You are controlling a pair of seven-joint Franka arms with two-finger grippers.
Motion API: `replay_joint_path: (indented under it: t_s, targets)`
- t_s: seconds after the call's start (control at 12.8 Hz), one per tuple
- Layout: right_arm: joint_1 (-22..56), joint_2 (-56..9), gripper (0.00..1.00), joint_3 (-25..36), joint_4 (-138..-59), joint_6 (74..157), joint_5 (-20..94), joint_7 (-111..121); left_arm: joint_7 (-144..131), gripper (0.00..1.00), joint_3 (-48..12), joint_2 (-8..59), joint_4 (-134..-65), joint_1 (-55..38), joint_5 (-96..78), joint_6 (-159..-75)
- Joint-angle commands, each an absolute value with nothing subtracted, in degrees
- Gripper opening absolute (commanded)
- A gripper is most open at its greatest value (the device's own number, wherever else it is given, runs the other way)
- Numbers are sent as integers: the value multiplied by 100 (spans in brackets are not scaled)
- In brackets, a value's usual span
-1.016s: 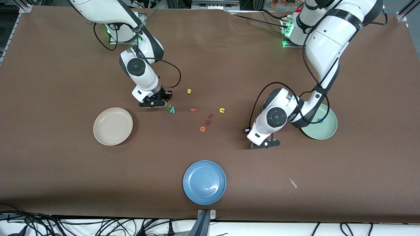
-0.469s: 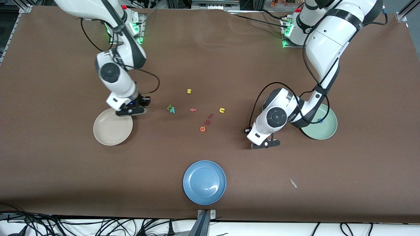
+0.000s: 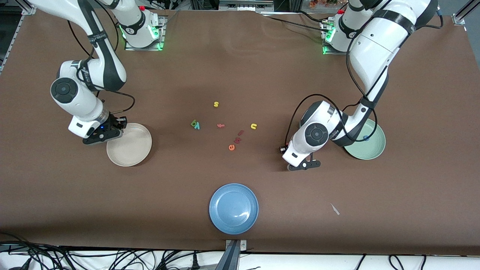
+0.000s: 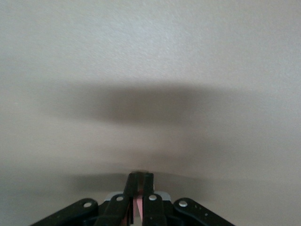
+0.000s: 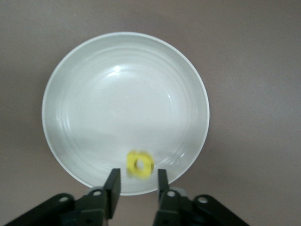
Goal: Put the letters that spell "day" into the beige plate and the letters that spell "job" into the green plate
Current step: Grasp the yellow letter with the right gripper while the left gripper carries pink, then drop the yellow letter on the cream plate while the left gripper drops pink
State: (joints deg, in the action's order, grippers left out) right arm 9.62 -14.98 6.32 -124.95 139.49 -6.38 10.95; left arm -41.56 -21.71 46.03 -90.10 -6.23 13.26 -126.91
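Right gripper (image 3: pixel 98 136) is held over the rim of the beige plate (image 3: pixel 129 154), at the edge toward the right arm's end of the table (image 3: pixel 240 56). Its fingers are seen spread apart in the right wrist view, and the yellow "d" (image 5: pixel 140 165) is shown loose in the gap just ahead of them, touched by neither finger, with the pale floor of the plate beneath it. The letter is blurred.

The left gripper (image 3: pixel 304 165) is lowered close to the brown table surface, near the green plate (image 3: pixel 375 150) and a little nearer to the front camera than it. Its fingers are pressed together; a pink sliver (image 4: pixel 138 207) is glimpsed between them in the left wrist view, but what it is cannot be told.

The blue "o" (image 3: pixel 366 138) is found lying in the green plate, partly hidden by the left arm. The green "a" (image 3: pixel 194 122) and the teal "y" (image 3: pixel 197 126) are left touching each other on the table, between the two plates and closer to the beige one. The blue plate (image 3: pixel 233 208) is set nearest the front camera.
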Motion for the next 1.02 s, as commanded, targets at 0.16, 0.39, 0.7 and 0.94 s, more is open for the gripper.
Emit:
replay_joint_path:
  t_s: [0.16, 0.39, 0.7, 0.94]
  targets:
    - [1002, -1617, 79, 545, -12384, 13878, -405, 1125, -3773, 0, -2425, 4035, -8851, -81, 1336, -11630]
    - [1063, -1766, 79, -156, -12104, 13860, -123, 136, -2361, 0, -2549, 3596, -8868, 657, 1020, -10621]
    - [1862, -2310, 79, -290, -11480, 13852, -140, -1490, -462, 0, -2540, 3586, -9052, 1738, 1028, -10327]
    - [2302, -2732, 80, -316, -11163, 13913, -140, -2362, 262, 0, -2531, 3761, -9254, 2258, 1116, -10415]
